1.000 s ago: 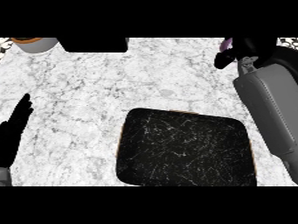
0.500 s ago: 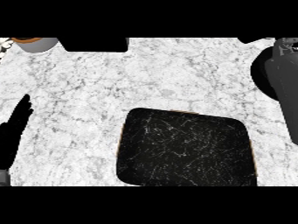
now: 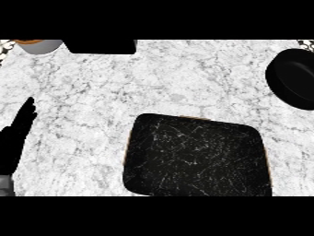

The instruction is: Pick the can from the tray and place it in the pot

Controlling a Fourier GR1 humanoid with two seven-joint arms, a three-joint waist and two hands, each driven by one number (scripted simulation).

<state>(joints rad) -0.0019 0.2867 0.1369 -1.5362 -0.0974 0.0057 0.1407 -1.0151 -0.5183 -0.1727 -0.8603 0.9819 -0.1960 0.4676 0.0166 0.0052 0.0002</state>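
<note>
One left hand point(image 3: 8, 143) rests open, apparently empty.

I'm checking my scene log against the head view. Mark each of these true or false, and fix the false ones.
1. The tray has a can standing on it. False: no can shows on it or elsewhere in view.
2. The pot sits near the right edge, apart from the tray. True.
3. The left hand is open at the left edge, fingers straight. True.
4. The right hand is reaching over the pot. False: no right hand is in view.
5. The tray lies on a marble counter. True.
</note>
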